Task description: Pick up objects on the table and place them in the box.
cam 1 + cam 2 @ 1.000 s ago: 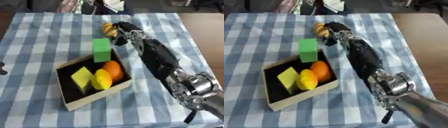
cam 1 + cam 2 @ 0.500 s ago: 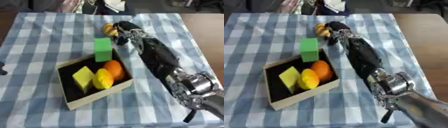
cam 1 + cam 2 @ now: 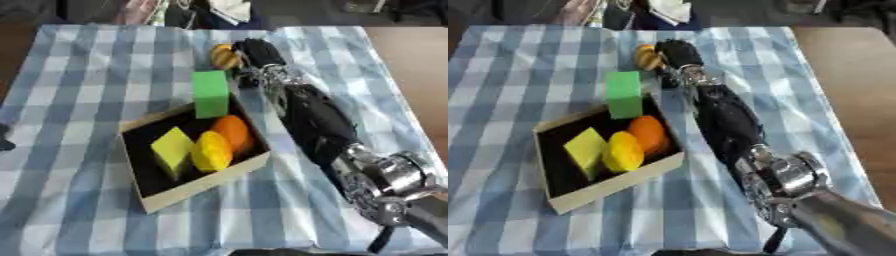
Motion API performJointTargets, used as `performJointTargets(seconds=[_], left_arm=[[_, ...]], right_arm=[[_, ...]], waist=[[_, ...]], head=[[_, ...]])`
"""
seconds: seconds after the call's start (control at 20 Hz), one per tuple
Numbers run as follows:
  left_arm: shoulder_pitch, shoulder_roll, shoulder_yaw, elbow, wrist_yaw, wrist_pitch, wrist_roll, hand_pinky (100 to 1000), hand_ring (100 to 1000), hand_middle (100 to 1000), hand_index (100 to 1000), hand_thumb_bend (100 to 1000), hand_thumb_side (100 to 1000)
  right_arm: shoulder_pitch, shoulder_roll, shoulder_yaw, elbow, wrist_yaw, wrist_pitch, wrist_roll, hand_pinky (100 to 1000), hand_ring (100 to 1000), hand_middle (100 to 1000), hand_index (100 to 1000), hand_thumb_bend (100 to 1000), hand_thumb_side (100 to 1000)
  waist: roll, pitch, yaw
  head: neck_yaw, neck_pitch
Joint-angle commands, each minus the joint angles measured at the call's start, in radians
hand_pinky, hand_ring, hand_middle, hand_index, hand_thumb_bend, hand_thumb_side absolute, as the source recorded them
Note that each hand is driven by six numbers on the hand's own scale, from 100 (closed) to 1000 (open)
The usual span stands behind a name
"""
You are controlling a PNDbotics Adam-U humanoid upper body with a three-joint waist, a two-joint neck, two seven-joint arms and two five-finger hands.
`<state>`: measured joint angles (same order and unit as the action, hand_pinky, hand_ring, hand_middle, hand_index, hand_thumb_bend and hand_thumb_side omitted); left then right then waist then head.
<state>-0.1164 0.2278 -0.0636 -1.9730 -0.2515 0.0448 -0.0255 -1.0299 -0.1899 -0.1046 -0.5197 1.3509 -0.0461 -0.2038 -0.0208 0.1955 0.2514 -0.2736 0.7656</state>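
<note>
In the left eye view the right arm reaches from the lower right far up the checked cloth (image 3: 96, 65) to a small yellow-orange thing (image 3: 222, 56) near the far edge. The right hand (image 3: 256, 54) lies against its right side, touching it; whether the fingers curl round it or just rest beside it cannot be told (the hand's back hides them). The box (image 3: 198, 184) sits mid-table, askew, with a dark inside. In it lie a yellow block (image 3: 173, 149), a yellow round fruit (image 3: 211, 151) and an orange (image 3: 233, 132), the three close together. A green block (image 3: 210, 93) stands upright at the box's far corner, just beside the arm; whether it is inside the wall or on it is unclear.

In the right eye view the same things show, shifted left. The hand (image 3: 679, 52) again meets the yellow-orange thing (image 3: 647, 56), which is on the cloth, outside the box (image 3: 614, 184) and near the green block (image 3: 624, 94).
</note>
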Motion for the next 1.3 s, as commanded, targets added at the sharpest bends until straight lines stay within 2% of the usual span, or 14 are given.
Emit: performJointTargets(seconds=[0.05, 0.35, 0.65, 0.7, 0.75, 1.0, 1.3], left_arm=[[-0.009, 0.004, 0.009, -0.016, 0.001, 0.001, 0.004, 732, 529, 573, 784, 219, 651], [-0.010, 0.002, 0.014, -0.012, 0.000, 0.001, 0.009, 732, 529, 573, 784, 222, 653], [-0.006, 0.001, 0.020, -0.007, -0.002, 0.001, 0.014, 732, 529, 574, 785, 225, 654], [-0.006, 0.001, 0.021, -0.007, -0.003, 0.001, 0.015, 732, 529, 574, 785, 225, 654], [-0.006, 0.001, 0.021, -0.007, -0.003, 0.001, 0.016, 732, 529, 574, 785, 226, 654], [-0.003, 0.000, 0.026, -0.006, -0.004, 0.001, 0.019, 732, 528, 574, 785, 226, 656], [0.001, 0.004, 0.034, -0.003, -0.008, 0.003, 0.027, 732, 528, 575, 785, 226, 657]], right_arm=[[-0.021, -0.022, -0.001, -0.022, -0.022, -0.018, -0.052, 749, 551, 342, 414, 100, 100], [-0.034, -0.032, 0.016, -0.085, -0.122, -0.096, -0.040, 756, 543, 329, 402, 100, 100], [-0.042, -0.058, 0.051, -0.161, -0.267, -0.178, 0.035, 766, 541, 321, 396, 100, 100], [-0.042, -0.063, 0.058, -0.176, -0.294, -0.191, 0.051, 767, 542, 321, 395, 100, 245], [-0.043, -0.067, 0.066, -0.192, -0.320, -0.205, 0.067, 768, 542, 321, 395, 100, 100], [-0.049, -0.101, 0.113, -0.279, -0.462, -0.270, 0.156, 772, 542, 319, 392, 100, 100], [-0.065, -0.175, 0.207, -0.429, -0.626, -0.369, 0.287, 770, 553, 325, 391, 100, 100]], waist=[[0.004, 0.001, -0.006], [0.002, 0.000, -0.028], [0.000, 0.000, -0.048], [0.000, 0.000, -0.050], [0.000, 0.000, -0.053], [0.001, 0.001, -0.064], [-0.004, -0.001, -0.087]], head=[[0.005, 0.004], [0.017, 0.004], [0.020, 0.004], [0.020, 0.004], [0.020, 0.004], [0.022, 0.004], [0.035, 0.004]])
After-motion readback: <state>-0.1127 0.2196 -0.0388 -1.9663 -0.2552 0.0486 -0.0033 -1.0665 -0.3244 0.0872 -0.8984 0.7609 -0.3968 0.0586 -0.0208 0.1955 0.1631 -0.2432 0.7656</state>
